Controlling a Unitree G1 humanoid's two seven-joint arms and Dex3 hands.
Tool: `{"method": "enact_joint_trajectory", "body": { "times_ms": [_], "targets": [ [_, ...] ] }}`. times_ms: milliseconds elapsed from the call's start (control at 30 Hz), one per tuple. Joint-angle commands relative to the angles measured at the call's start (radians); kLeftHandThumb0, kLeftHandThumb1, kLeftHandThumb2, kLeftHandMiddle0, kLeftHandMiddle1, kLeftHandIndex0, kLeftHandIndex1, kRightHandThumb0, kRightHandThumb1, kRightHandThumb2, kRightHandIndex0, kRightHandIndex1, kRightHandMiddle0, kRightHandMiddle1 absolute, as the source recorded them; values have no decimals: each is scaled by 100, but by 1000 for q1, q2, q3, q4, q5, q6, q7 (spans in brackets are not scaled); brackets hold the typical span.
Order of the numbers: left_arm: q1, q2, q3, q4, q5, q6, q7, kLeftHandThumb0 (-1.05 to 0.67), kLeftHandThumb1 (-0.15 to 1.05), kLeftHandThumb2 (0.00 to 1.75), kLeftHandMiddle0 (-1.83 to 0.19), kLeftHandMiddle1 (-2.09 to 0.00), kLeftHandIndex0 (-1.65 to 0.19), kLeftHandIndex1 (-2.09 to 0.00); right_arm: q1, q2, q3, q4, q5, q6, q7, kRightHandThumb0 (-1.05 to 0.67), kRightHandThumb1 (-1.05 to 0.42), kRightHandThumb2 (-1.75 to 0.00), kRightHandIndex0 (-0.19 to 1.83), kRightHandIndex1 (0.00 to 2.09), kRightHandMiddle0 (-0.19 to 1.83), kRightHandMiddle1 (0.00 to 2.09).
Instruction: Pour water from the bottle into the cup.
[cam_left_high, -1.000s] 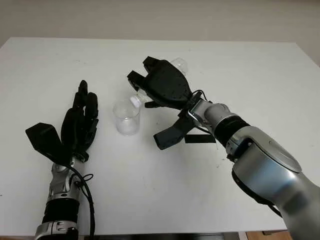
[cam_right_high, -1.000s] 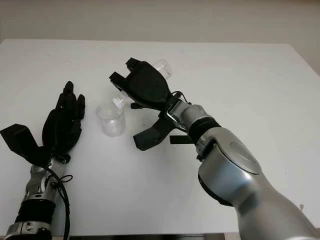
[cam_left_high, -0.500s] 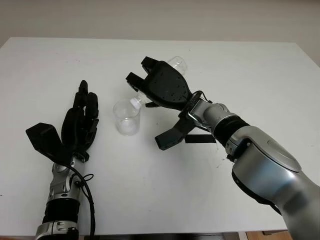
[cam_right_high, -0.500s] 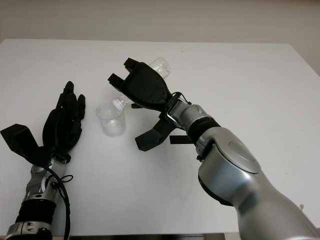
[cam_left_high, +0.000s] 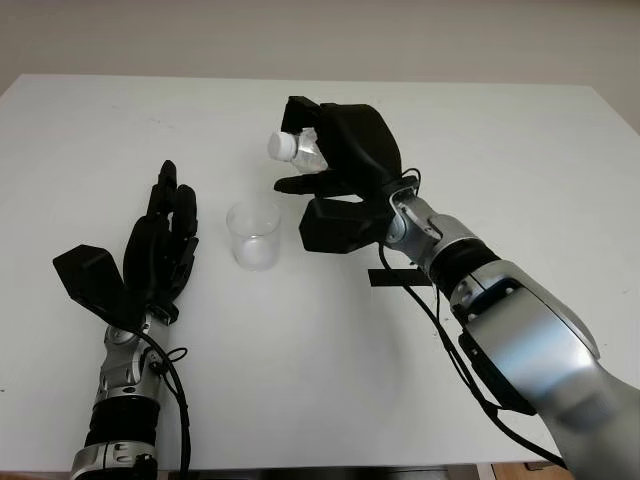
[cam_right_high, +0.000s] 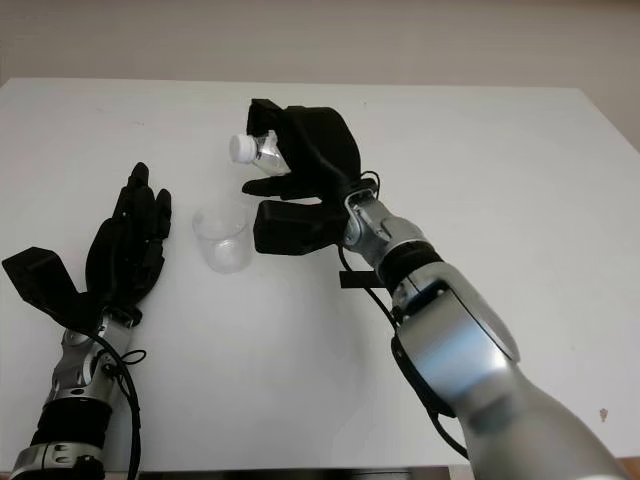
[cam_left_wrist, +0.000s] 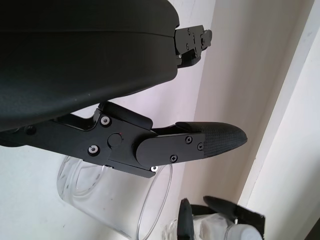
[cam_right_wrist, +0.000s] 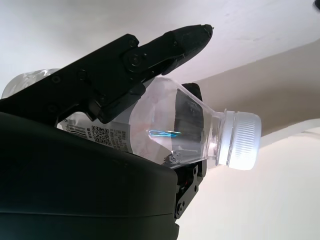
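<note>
While the right hand (cam_left_high: 340, 165) is gripping the bottle (cam_left_high: 303, 150), it is holding it raised above the counter (cam_left_high: 520, 150), beyond and just to the right of the cup (cam_left_high: 254, 233). Black fingers (cam_right_wrist: 150, 55) are wrapping around the clear body, and the thumb is sitting below it. Cap (cam_right_wrist: 242, 140) is white, is screwed on, and is pointing toward the left side of the scene, with the neck tilted slightly upward. Bottle mouth is sitting higher than the cup rim and is not over the cup opening. In the right wrist view, a label with a printed code is showing on the bottle body next to the palm shell.

Cup is standing upright on the counter, clear, between the two hands. Whether it is holding any water cannot be told.

Left hand (cam_left_high: 160, 245) is open and is holding nothing, positioned just left of the cup and apart from it, fingers pointing away from the robot. In the left wrist view, one finger (cam_left_wrist: 200, 145) is reaching across above the cup rim (cam_left_wrist: 155, 200).
</note>
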Motion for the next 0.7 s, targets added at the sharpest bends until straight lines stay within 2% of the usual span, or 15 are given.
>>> {"method": "enact_joint_trajectory", "body": {
  "times_ms": [0,167,300,367,433,533,667],
  "targets": [
    [15,6,4,4,3,7,-5,-75,105,47,14,-5,13,-6,10,-21,-36,-21,32,-28,20,-38,-105,-21,144,209,113,209],
    [8,10,9,14,-3,7,-13,-76,105,46,13,-6,13,-6,55,-33,-182,-51,202,-50,182,-36,-105,-27,138,209,112,209],
    [8,10,13,10,-8,12,-16,-75,105,45,13,-5,12,-6,90,-28,-345,-106,427,2,462,-37,-105,-36,137,209,111,209],
    [8,11,13,9,-9,16,-19,-75,105,44,14,-5,13,-6,109,-29,-412,-162,521,82,561,-39,-105,-36,130,209,106,209],
    [12,13,13,6,-7,16,-23,-76,105,44,14,-5,13,-6,153,-29,-481,-287,629,202,655,-40,-105,-36,127,209,100,209],
    [18,14,10,-1,-3,12,-26,-75,105,45,15,-5,13,-5,242,-36,-536,-502,728,350,735,-37,-105,-37,144,209,105,209],
    [23,20,3,-5,6,7,-33,-75,105,48,14,-5,13,-6,370,-23,-601,-834,830,627,709,-37,-105,-37,152,209,109,209]
  ]
}}
